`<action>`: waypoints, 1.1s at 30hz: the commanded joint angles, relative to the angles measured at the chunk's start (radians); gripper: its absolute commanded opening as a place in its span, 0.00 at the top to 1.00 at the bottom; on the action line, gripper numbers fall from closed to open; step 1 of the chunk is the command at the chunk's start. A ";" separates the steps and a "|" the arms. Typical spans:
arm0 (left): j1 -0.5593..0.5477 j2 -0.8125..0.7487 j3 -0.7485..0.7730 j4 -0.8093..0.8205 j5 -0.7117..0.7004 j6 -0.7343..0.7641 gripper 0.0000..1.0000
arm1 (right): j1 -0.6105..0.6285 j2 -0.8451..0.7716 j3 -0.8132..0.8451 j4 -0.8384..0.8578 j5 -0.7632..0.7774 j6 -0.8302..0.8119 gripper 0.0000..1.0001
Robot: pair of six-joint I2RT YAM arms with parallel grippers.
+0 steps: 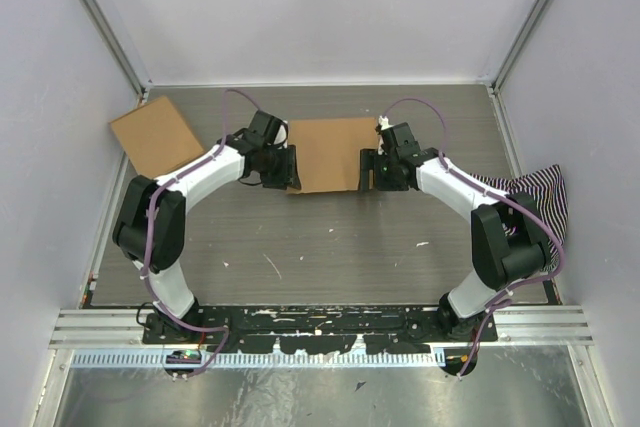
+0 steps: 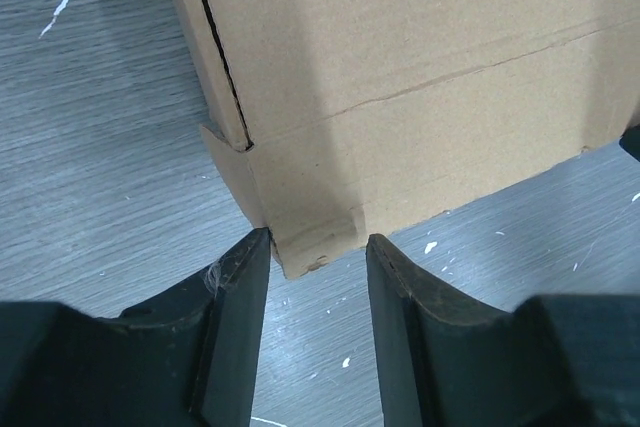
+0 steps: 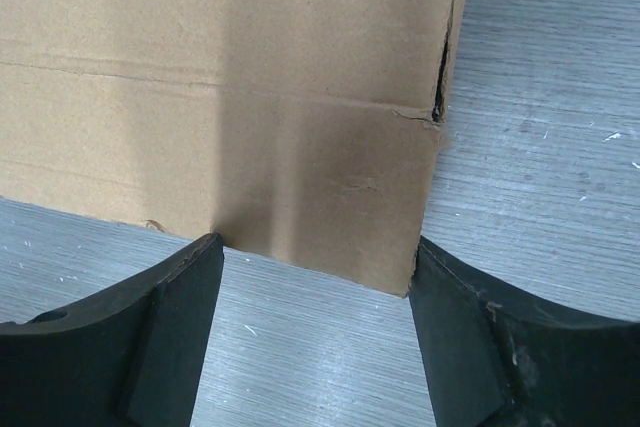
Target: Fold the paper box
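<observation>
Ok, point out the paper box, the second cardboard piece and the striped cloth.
paper box (image 1: 330, 152), top view, middle of its top face
second cardboard piece (image 1: 158, 135), top view, its centre
striped cloth (image 1: 545, 192), top view, upper part

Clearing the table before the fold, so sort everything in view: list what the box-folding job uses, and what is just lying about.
In the job: plain brown corrugated cardboard mailer box, mid-table; left gripper, open around its left corner; right gripper, open around its right corner.
Lying about: squarish brown cardboard piece by the far-left wall; dark-and-white striped cloth at the right edge.
</observation>
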 commanded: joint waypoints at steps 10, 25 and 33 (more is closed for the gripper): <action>0.011 -0.058 0.026 0.035 0.091 -0.032 0.51 | 0.006 -0.023 0.034 0.028 0.025 -0.020 0.24; 0.030 -0.073 0.005 0.058 0.144 -0.054 0.51 | 0.006 -0.042 0.062 -0.006 0.039 -0.023 0.24; 0.041 -0.068 -0.009 0.065 0.129 -0.056 0.51 | 0.007 -0.041 0.066 -0.009 0.040 -0.025 0.24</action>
